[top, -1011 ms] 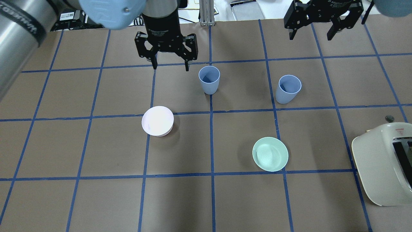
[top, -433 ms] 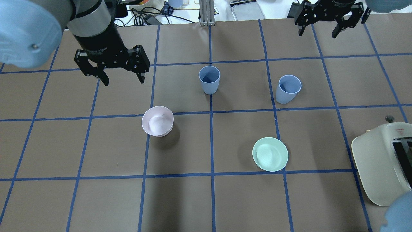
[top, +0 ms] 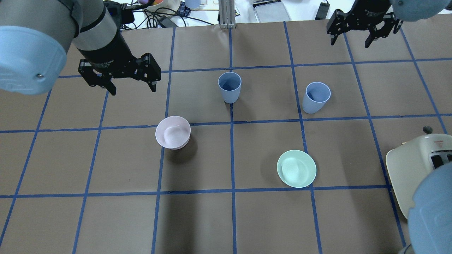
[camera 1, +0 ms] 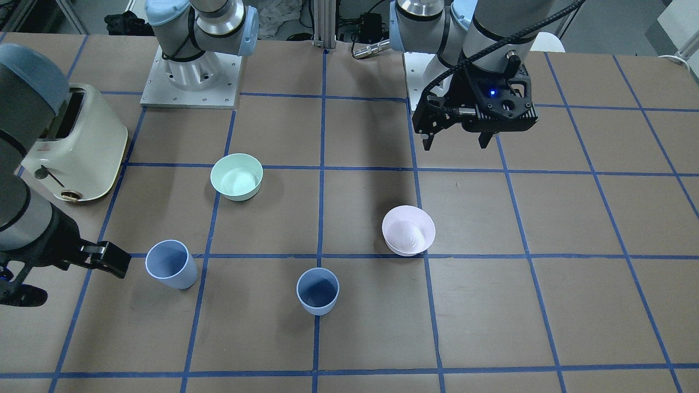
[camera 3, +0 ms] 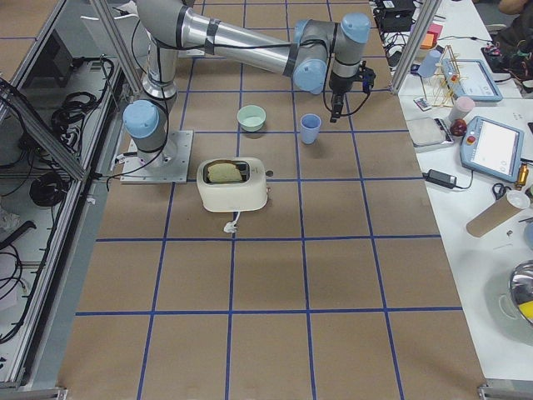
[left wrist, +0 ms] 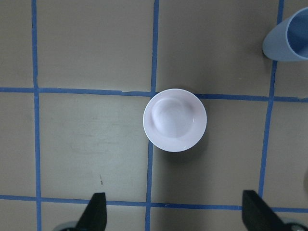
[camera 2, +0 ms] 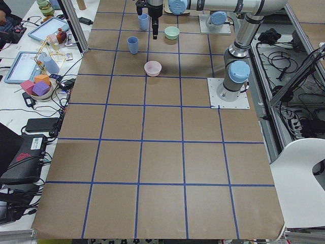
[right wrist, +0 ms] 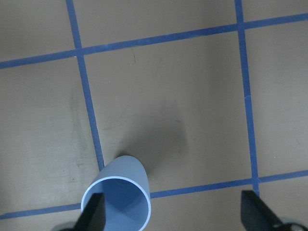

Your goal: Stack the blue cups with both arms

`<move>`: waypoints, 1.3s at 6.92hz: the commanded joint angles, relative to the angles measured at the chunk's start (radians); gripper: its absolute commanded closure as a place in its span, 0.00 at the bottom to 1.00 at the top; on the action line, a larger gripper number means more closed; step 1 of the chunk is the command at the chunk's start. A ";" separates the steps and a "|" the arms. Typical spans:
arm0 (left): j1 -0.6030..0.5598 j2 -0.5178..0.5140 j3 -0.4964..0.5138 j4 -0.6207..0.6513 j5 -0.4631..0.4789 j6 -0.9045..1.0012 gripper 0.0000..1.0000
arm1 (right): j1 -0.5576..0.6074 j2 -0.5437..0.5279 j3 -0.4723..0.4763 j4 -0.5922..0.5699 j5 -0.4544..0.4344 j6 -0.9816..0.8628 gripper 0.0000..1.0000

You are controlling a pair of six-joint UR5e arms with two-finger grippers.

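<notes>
Taking the far edge of the overhead view as twelve o'clock, we found both blue cups upright and mouth-up on the worktop (top: 268, 218). The middle cup (top: 229, 87) stood near the centre line. The outer cup (top: 316, 97) stood well apart from it at three o'clock. We judged that this spacing gave each arm a cup on its own side.

Both cups looked empty, so either could take the other. The pink bowl (top: 173, 132) at seven o'clock from the middle cup and the green bowl (top: 296, 168) at six o'clock from the outer cup were empty too, and stood apart from everything.

The left hand (top: 133, 88) hung above the worktop at nine o'clock from the middle cup, its fingers spread apart and holding nothing. Its wrist camera looked straight down on the pink bowl, with the cup only at the edge of view. The right hand (top: 349, 41) hovered at one o'clock from the outer cup, likewise spread and empty. We judged that no grasp had begun.
</notes>
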 commanded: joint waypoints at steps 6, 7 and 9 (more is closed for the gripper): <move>0.002 0.005 0.042 -0.097 0.001 0.015 0.00 | -0.014 -0.003 0.271 -0.197 0.041 -0.106 0.16; 0.003 0.008 0.043 -0.097 0.001 0.015 0.00 | -0.012 0.000 0.274 -0.217 0.045 -0.103 0.53; 0.003 0.007 0.042 -0.097 0.001 0.015 0.00 | -0.011 -0.003 0.274 -0.263 0.097 -0.102 0.88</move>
